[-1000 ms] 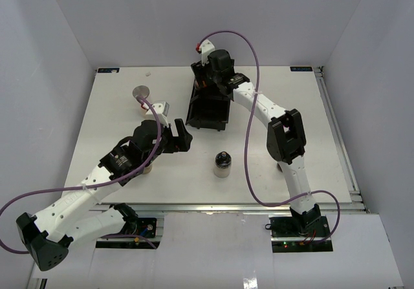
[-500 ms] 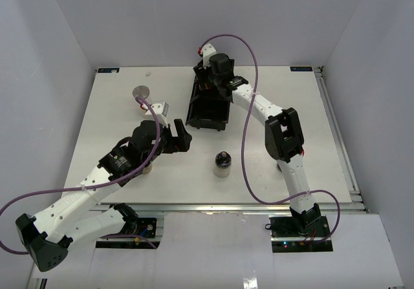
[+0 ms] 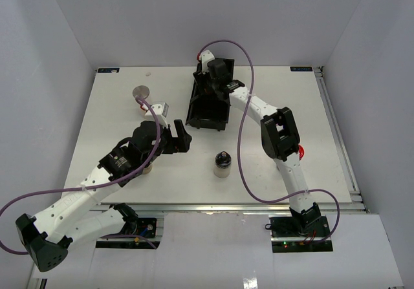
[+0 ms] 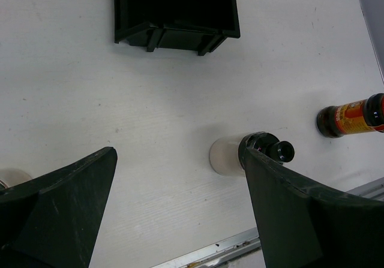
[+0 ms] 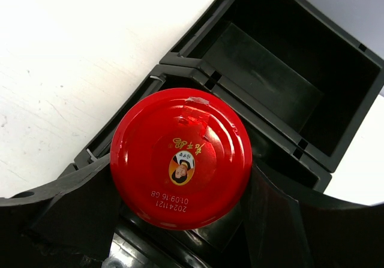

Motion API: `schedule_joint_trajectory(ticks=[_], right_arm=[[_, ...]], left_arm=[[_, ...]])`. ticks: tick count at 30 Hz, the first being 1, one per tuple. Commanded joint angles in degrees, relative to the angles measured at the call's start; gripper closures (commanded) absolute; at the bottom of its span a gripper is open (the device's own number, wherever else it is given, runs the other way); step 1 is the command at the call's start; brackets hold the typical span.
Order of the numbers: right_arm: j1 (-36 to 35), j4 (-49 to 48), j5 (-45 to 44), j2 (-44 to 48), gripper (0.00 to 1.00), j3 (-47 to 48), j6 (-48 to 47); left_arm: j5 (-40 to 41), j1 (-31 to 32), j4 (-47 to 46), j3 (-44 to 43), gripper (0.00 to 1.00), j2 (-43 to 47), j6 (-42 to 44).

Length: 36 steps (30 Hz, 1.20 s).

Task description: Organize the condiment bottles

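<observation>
- Your red cap (image 5: 180, 175) looked like smooth, glossy plastic, with a scuffed patch near its rim.
- The tray (image 5: 264, 70) you faced was black plastic, mostly matt.
- Your table (image 4: 120, 118) was white, matt, faintly grained.
- The brown bottle (image 4: 351, 115) shone glossy.
- Your left fingers (image 4: 288, 214) were matt black plastic.

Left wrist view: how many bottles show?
2: pale round dark-capped bottle right of centre, amber orange-labelled bottle at right edge. A pale shape at left edge may be a third.

1 red-capped bottle (image 5: 180, 157), cap printed with a face and date code, at 12 o'clock. 1 pale dark-capped bottle (image 3: 222, 165) upright, near centre toward 6. 1 amber bottle (image 4: 348, 117) upright, 4 o'clock. 1 grey-lidded cream bottle (image 3: 140, 94) upright, 10 o'clock.
</observation>
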<state>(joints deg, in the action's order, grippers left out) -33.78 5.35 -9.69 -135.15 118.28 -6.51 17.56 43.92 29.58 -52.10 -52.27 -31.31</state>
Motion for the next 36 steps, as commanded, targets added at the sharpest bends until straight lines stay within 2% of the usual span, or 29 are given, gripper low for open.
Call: schedule_joint_trajectory(ticks=[1,2,6,13,26,30,36], right_arm=[[0.03,-9.48,-2.11,1.38,0.76,2.97,-0.10],[0.03,-9.48,-2.44,1.29,0.69,2.92,0.18],[0.03,-9.48,-2.61,1.12,0.58,2.83,0.18],[0.03,-9.39,-3.01,1.62,0.33,2.69,-0.05],[0.11,-9.05,-4.27,4.43,0.19,1.71,-1.64],[0.12,-8.95,-4.82,4.55,0.10,1.69,-2.48],[0.12,-8.71,-7.32,5.21,0.04,1.85,-3.73]], left_arm=[[0.41,-0.24,0.12,0.46,0.02,1.34,-0.07],[0.45,-0.24,0.12,0.42,0.02,1.30,-0.07],[0.46,-0.24,0.12,0.50,0.02,1.21,-0.07],[0.58,-0.24,0.09,0.01,0.02,0.72,0.02],[-0.15,-0.24,0.56,-1.17,0.02,0.42,-0.58],[-0.42,-0.33,0.56,-1.34,0.02,0.14,-0.77],[-0.34,-0.24,0.89,-1.75,0.02,-0.45,-0.77]])
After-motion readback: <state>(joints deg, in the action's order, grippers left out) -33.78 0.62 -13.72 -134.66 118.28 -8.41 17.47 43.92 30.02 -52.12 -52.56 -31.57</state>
